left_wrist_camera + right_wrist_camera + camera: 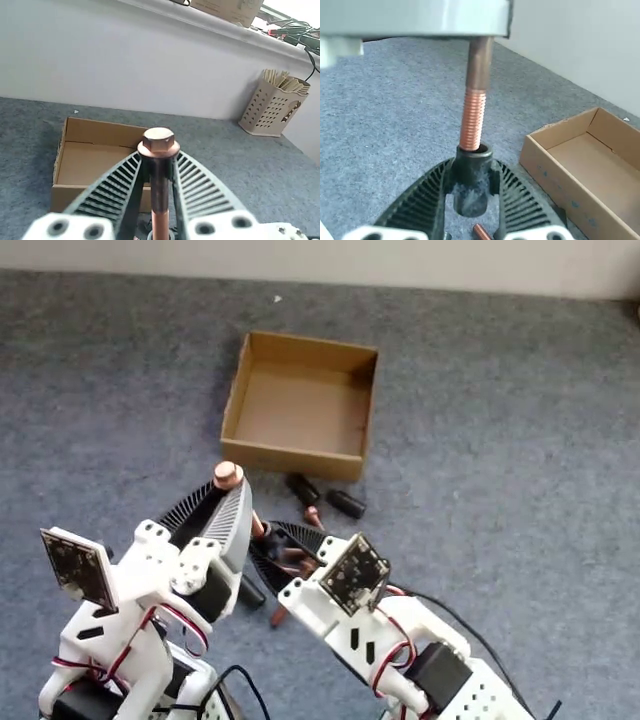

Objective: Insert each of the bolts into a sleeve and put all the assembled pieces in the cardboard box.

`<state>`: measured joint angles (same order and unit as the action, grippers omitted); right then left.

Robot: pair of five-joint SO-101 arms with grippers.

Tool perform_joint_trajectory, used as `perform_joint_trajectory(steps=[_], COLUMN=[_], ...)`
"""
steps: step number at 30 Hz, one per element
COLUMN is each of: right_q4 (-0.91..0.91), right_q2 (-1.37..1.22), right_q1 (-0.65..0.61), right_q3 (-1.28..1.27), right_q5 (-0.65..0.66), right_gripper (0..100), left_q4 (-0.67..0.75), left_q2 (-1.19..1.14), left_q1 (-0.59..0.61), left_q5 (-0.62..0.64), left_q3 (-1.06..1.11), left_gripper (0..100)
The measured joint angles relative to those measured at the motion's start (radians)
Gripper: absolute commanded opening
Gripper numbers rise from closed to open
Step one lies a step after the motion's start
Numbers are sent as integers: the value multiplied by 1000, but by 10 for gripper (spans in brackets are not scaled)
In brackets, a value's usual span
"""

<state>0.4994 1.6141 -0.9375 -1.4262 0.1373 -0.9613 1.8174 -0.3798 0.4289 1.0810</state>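
High view shows the left gripper (222,498) clenched on a copper bolt (228,476), held upright with its flanged hex head above the fingertips. Just beside it, nearer the middle of the desk (500,490), is the right gripper (285,550). In the left wrist view the bolt (159,150) is pinched between the ribbed fingers (200,185), head up, with the shank running down between them. The right wrist view has the right gripper (472,167) grasping a black sleeve (471,180) with its open mouth facing up, and the bolt's threaded end (472,122) comes straight down to that mouth. It meets the rim, but how far it has gone in I cannot tell. The cardboard box (300,458) sits open-topped on the grey desk beyond both grippers, apart from them. Two loose sleeves (302,487) lie just in front of its near wall, with a loose bolt (313,515) beside them. Another black sleeve (250,592) lies close to the left arm, and a second copper bolt (279,615) lies near it. Farther back in the left wrist view, a perforated holder (272,107) full of sticks stands by the white wall (125,65) — well apart from the box.
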Motion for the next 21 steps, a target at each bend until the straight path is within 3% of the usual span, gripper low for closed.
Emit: perform_joint_trajectory(steps=[19,21], right_q4=[0,0], right_q2=[0,0], right_q1=[-3,8], right_q3=[2,2], right_q5=[100,100], right_gripper=[5,5], left_q4=[-6,-43], left_q2=[0,0], left_q1=[-38,-40], left_q5=[5,6], left_q3=[68,66], left_gripper=[9,43])
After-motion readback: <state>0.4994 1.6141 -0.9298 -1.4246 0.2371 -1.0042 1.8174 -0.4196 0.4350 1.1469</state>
